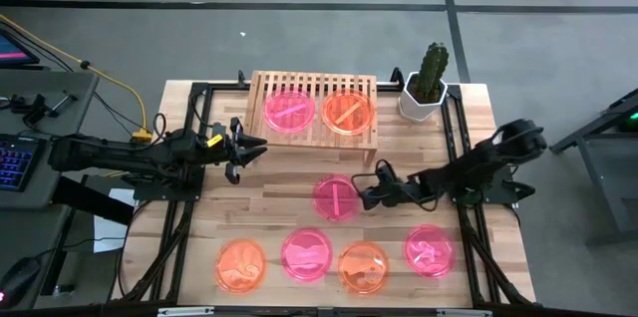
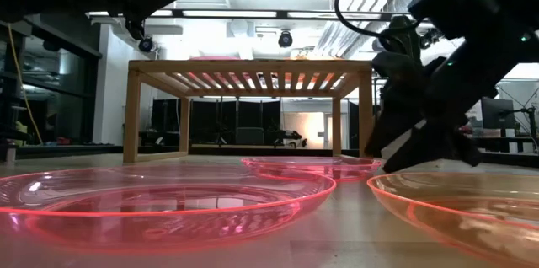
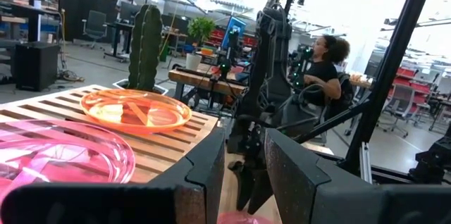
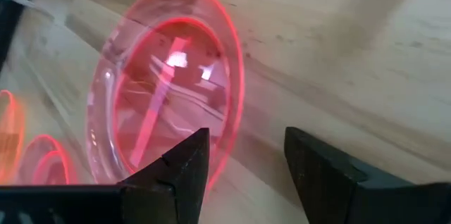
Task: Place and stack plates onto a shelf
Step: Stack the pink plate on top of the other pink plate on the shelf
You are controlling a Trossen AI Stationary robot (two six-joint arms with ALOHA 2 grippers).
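The right end effector (image 1: 365, 197) sits low over the table (image 1: 279, 219), its 2 dark fingers parted to a moderate gap and holding nothing. Just beyond the fingertips lies the nearest target, a small round translucent neon pink plastic plate with a single stripe (image 1: 336, 196), flat on the wood in the middle of the table. In the high view this plate is directly to the left of the fingertips, its near rim touching or almost touching them; in the right wrist view the rim (image 4: 232, 76) curves just ahead of the open gap, so a short forward push should bring one finger over the rim and one under.

The stripe on the plate runs roughly toward the low light-wood slatted shelf (image 1: 261, 108) at the table's far side, which already carries 2 plates side by side: a pink striped one (image 1: 290, 111) and an orange striped one (image 1: 348, 112).

The left end effector (image 1: 251, 148) hovers beside the shelf's left front corner, narrowly parted and empty, farther from the striped plate than the right one.

4 more plates wait in a row along the near edge: orange (image 1: 240, 263), pink (image 1: 306, 254), orange (image 1: 363, 265) and pink (image 1: 430, 248).
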